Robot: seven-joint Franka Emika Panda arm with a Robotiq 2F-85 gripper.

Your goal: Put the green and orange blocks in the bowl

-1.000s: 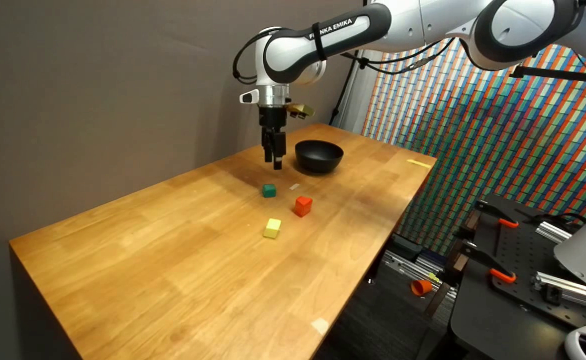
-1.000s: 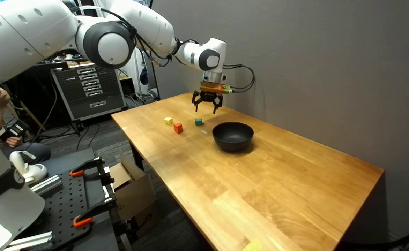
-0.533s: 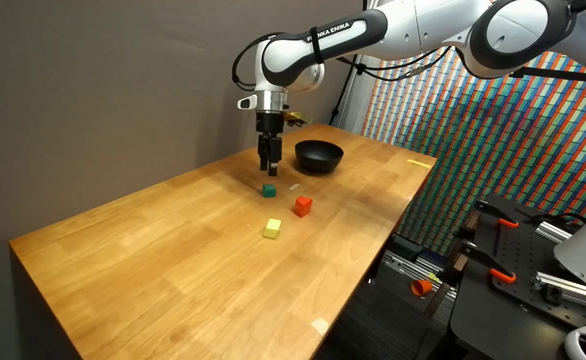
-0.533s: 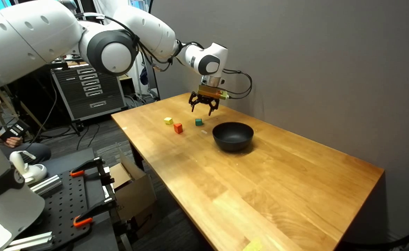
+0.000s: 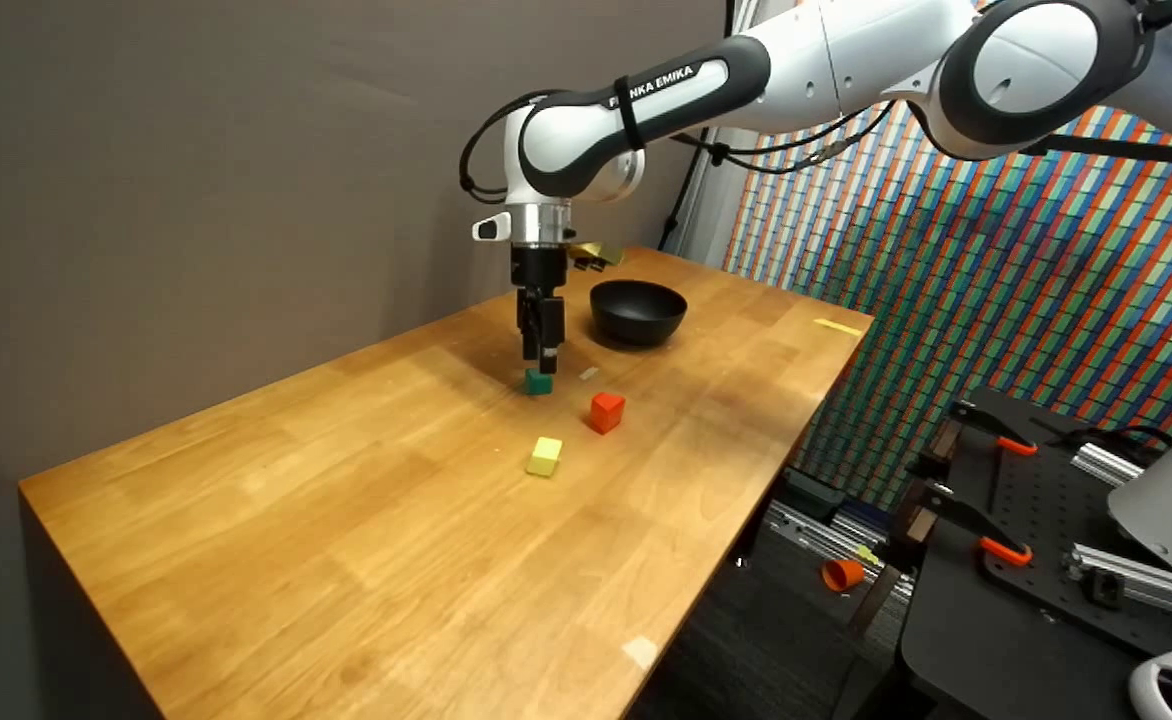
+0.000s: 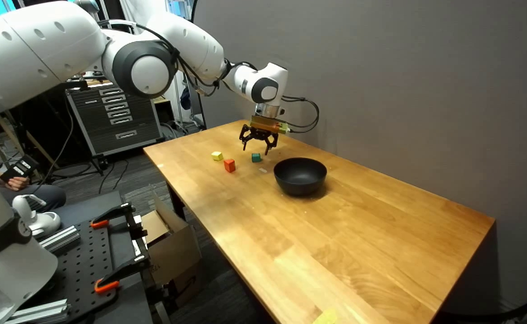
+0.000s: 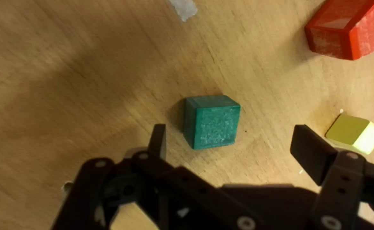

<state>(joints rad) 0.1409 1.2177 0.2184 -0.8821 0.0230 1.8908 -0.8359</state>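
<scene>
The green block (image 7: 218, 126) sits on the counter (image 5: 346, 520) beneath the hand (image 6: 255, 151), whose fingers (image 7: 313, 155) stand wide apart. In the wrist view it lies in the space between them, closer to the finger at picture left. In an exterior view a fingertip overlaps the block's upper edge, though from that angle I can't fairly say whether the two touch.

The orange block (image 7: 343, 35) and the yellow cube (image 7: 353, 132) rest off to one side, the cube just past the right-hand finger in the wrist picture. That close view alone brings out the scuffed, chalky faces of the green and orange blocks, and the fine wood grain beneath. The bowl (image 6: 297, 182), smooth, round and black, shows in both exterior views, upright on the counter near the green block.
</scene>
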